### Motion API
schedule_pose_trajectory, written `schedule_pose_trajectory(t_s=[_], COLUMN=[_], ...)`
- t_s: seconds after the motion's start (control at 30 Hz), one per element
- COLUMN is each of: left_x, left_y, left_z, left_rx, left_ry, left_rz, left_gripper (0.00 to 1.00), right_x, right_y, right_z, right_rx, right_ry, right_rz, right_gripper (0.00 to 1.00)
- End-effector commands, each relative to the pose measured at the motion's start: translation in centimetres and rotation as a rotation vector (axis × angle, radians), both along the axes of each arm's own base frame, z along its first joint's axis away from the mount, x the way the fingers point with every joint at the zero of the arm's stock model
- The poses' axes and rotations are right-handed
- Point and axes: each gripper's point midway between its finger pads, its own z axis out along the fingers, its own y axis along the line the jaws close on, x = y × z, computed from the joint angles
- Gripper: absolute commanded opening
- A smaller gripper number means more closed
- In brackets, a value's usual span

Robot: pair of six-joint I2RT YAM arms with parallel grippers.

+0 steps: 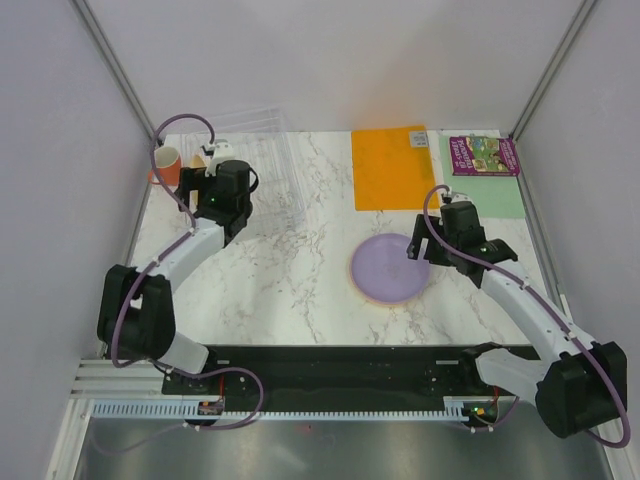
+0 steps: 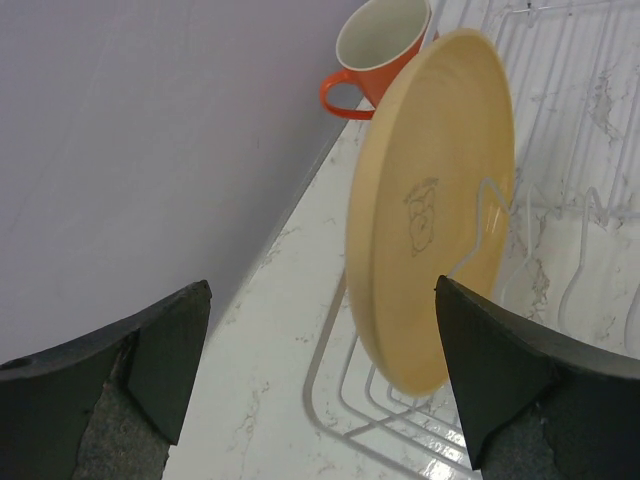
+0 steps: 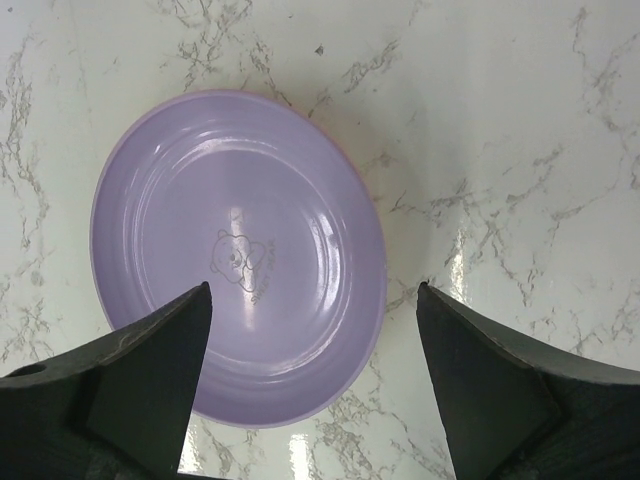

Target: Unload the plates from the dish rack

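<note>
A yellow-orange plate (image 2: pixel 425 215) stands on edge in the wire slots of the clear dish rack (image 2: pixel 352 428), which also shows in the top view (image 1: pixel 268 150). My left gripper (image 2: pixel 322 372) is open, its fingers on either side of the plate's lower edge, not touching it; in the top view it (image 1: pixel 210 165) is at the rack's left end and hides that plate. A purple plate (image 1: pixel 390 268) lies flat on the table. My right gripper (image 3: pixel 312 385) is open and empty above that plate's (image 3: pixel 240 255) right rim. The pale rim of another plate shows beneath the purple one.
An orange mug (image 1: pixel 167 162) stands just left of the rack, also in the left wrist view (image 2: pixel 378 52), next to the left wall. An orange mat (image 1: pixel 392 165) lies at the back centre. A picture book (image 1: pixel 483 155) lies on a green mat (image 1: pixel 510 195) at the back right.
</note>
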Motion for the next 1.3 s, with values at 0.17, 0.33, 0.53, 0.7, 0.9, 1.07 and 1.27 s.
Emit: schedule_pose_trajectory(t_s=[0.17,0.33,0.53,0.7,0.9,1.07,1.27], left_x=[4.9,5.6,5.5,5.6,6.2,6.3,5.3], left_y=[0.2,0.9,1.4,1.6,2.0,2.6,3.2], left_z=[1.5,0.8,-0.3,-1.0,0.7,3.8,6.6], left_rx=[0.028,0.062,0.110,0.130,0.222,0.346,0.530], left_ry=[-0.085,-0.053,-0.001,0.030,0.015,-0.049,-0.040], left_rz=[0.044,0.061,0.074,0.072,0.088,0.127,0.186], left_gripper=[0.96,0.83,0.59,0.31,0.10,0.05,0.04], right_x=[1.1,1.1,1.1,1.0,1.0,1.1,1.1], right_y=[1.0,1.0,1.0,1.1,1.2,1.3,1.3], right_z=[-0.2,-0.6,-1.0,-1.2,-1.6,-1.7,-1.9], right_rx=[0.025,0.027,0.031,0.034,0.034,0.038,0.037], right_ry=[-0.019,-0.013,-0.006,-0.003,0.007,0.011,0.014], right_rz=[0.038,0.042,0.046,0.049,0.054,0.059,0.061], right_gripper=[0.89,0.89,0.89,0.89,0.89,0.89,0.89])
